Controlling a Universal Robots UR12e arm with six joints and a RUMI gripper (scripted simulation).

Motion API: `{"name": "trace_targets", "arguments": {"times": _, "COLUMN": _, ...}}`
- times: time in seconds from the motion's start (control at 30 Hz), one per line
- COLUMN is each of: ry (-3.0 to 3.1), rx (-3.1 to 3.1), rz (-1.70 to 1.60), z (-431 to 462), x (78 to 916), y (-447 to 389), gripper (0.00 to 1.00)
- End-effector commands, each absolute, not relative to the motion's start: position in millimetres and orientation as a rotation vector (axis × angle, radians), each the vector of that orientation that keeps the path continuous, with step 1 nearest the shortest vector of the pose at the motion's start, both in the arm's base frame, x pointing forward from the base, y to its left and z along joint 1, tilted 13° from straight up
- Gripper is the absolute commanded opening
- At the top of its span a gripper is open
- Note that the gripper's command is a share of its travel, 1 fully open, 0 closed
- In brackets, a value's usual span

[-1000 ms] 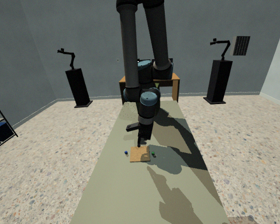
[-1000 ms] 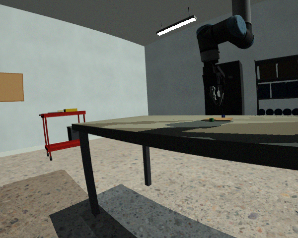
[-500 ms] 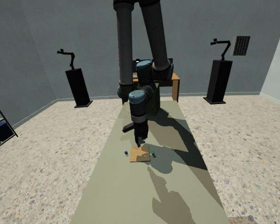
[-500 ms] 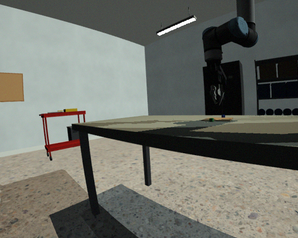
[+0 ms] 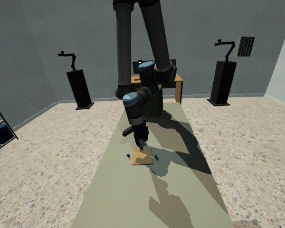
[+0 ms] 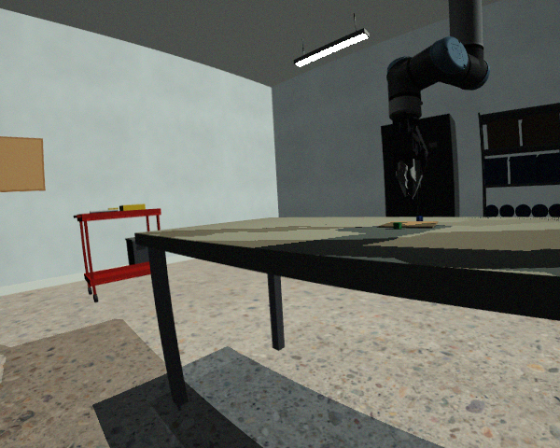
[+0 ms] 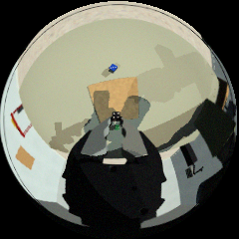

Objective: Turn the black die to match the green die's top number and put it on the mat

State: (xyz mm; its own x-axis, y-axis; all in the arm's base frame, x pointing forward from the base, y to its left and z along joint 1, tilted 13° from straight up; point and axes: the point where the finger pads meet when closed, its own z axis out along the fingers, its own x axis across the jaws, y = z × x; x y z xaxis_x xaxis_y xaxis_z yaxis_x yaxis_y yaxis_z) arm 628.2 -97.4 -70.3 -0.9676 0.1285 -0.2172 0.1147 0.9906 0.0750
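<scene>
The jaws (image 5: 140,146) (image 6: 410,196), nearly closed, grip the black die (image 7: 116,115) above the tabletop (image 5: 108,196) (image 6: 251,224) (image 7: 60,65). In the top view, the blue die (image 5: 128,155) (image 6: 419,218) (image 7: 114,68) lies left of the mat (image 5: 137,154) (image 6: 427,224) (image 7: 121,88), the green die (image 5: 155,156) (image 6: 398,225) (image 7: 117,127) right.

Black die (image 7: 117,116) hangs gripped, green die (image 5: 155,156) (image 6: 398,225) (image 7: 118,127) beside tan mat (image 5: 147,159) (image 6: 423,224) (image 7: 117,89).

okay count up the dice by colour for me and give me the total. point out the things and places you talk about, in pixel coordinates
Black die (image 7: 117,115): 1, between the gripper's (image 5: 141,147) (image 6: 411,195) (image 7: 117,119) fingertips
Blue die (image 5: 128,155) (image 6: 419,218) (image 7: 114,68): 1
Green die (image 5: 155,156) (image 6: 398,225) (image 7: 118,127): 1
Total: 3
</scene>
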Motion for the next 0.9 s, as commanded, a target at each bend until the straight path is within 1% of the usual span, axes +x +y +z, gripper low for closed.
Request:
{"name": "trace_targets", "arguments": {"times": 0.0, "ry": 2.901, "rx": 0.165, "rz": 0.201, "z": -69.6, "x": 628.5, "y": -98.5, "gripper": 0.00}}
{"name": "trace_targets", "arguments": {"times": 0.17, "ry": 2.884, "rx": 0.159, "rz": 0.281, "z": -67.4, "x": 629.1, "y": -99.5, "gripper": 0.00}}
{"name": "trace_targets", "arguments": {"times": 0.47, "ry": 2.882, "rx": 0.154, "rz": 0.310, "z": -68.0, "x": 628.9, "y": -99.6, "gripper": 0.00}}
{"name": "trace_targets", "arguments": {"times": 0.87, "ry": 2.818, "rx": 0.112, "rz": 0.639, "z": -69.0, "x": 628.7, "y": -102.4, "gripper": 0.00}}
